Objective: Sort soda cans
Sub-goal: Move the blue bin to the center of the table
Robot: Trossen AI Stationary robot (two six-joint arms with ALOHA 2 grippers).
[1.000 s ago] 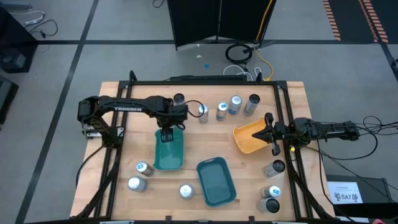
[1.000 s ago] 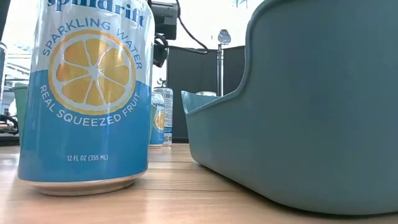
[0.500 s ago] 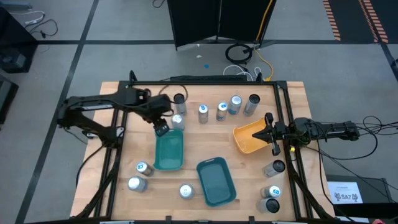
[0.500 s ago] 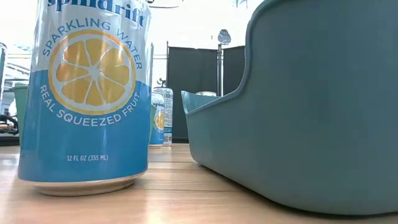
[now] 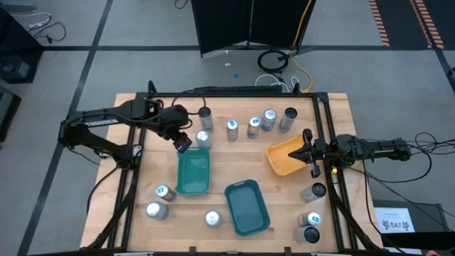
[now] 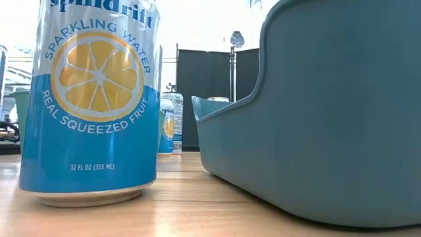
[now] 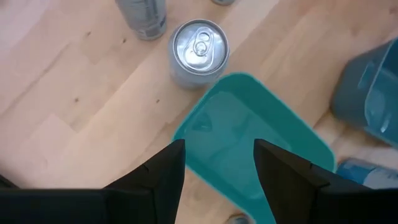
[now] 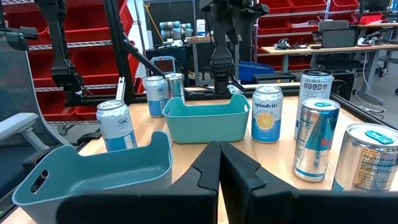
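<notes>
My left gripper [image 5: 183, 144] [image 7: 217, 163] is open and hovers over the far-left corner of the green tray [image 5: 192, 171] [image 7: 249, 140]. A silver-topped soda can [image 5: 202, 139] [image 7: 199, 46] stands on the table just past that tray's far edge, with a dark-topped can [image 5: 205, 114] beyond it. Several more cans [image 5: 254, 126] stand in a row along the far side. My right gripper [image 5: 311, 153] [image 8: 219, 158] is shut and waits at the right edge of the orange tray [image 5: 286, 158]; whether it touches the tray I cannot tell.
A teal-blue tray [image 5: 247, 206] [image 6: 316, 112] lies near the front centre. Three cans [image 5: 163, 192] stand near the front left, one of them a blue lemon can [image 6: 92, 99] close to the low camera. Three more [image 5: 311, 219] stand near the front right. Black frame rails [image 5: 131, 178] line both sides.
My left gripper has drawn back from above the green tray's far end toward the table's left and far edges, tilting as the arm folded. This uncovered the silver-topped can by the tray's far edge. The arm has left the low view. The right arm kept still.
</notes>
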